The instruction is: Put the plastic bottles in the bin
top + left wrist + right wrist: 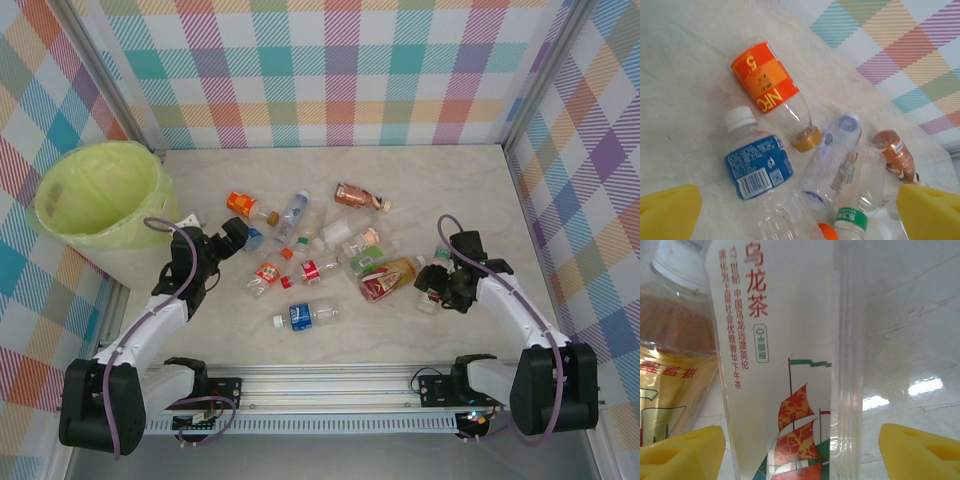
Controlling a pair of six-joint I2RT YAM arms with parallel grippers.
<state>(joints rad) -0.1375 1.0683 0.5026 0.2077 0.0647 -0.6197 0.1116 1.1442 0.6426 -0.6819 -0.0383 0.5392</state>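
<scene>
While left claw (799,212) gapes | right claw (800,452) closing astride one bottle (785,365) | about twelve bottles (305,315) | one bin (110,228)

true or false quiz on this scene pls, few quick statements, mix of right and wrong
1. The bin stands at the far left, on the left arm's side. True.
2. The left gripper is clamped on the blue-labelled bottle. False: its jaws stand wide open above that bottle, gripping nothing.
3. The orange-labelled bottle has a green cap. False: its cap is gold-brown.
4. A white-labelled bottle sits between the fingers of the right gripper. True.
5. Every bottle is in the bin. False: many bottles lie scattered on the table.
</scene>
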